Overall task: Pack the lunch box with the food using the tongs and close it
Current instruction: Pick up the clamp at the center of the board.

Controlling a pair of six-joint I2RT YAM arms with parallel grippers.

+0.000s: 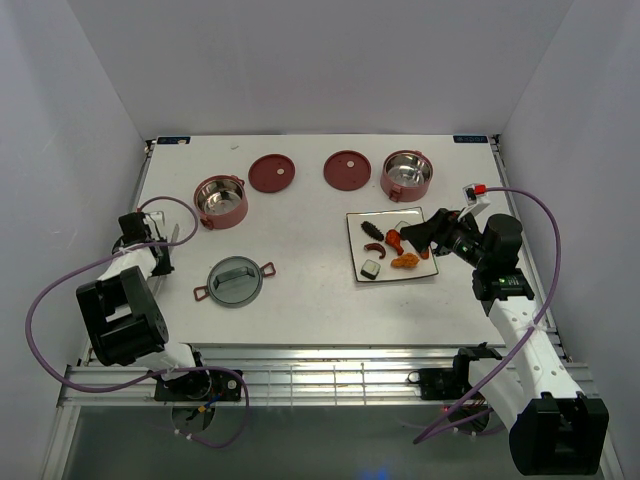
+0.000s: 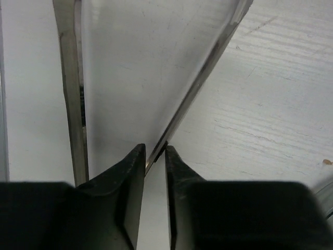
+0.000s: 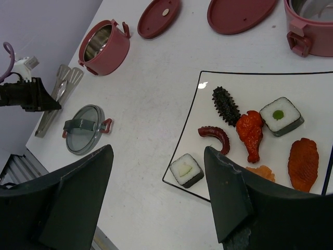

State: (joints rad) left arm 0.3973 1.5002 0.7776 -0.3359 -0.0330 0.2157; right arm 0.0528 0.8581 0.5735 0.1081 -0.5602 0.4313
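White scratched table (image 1: 300, 220) between pale walls (image 1: 320, 60); right fingers (image 3: 73, 198) apart, left fingers (image 2: 125, 198) narrowly straddling tongs (image 2: 70, 78), grip unclear.

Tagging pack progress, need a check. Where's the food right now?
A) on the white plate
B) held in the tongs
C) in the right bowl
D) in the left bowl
A: the food all lies on the white plate, and in the top view the left bowl and right bowl show only bare steel inside.
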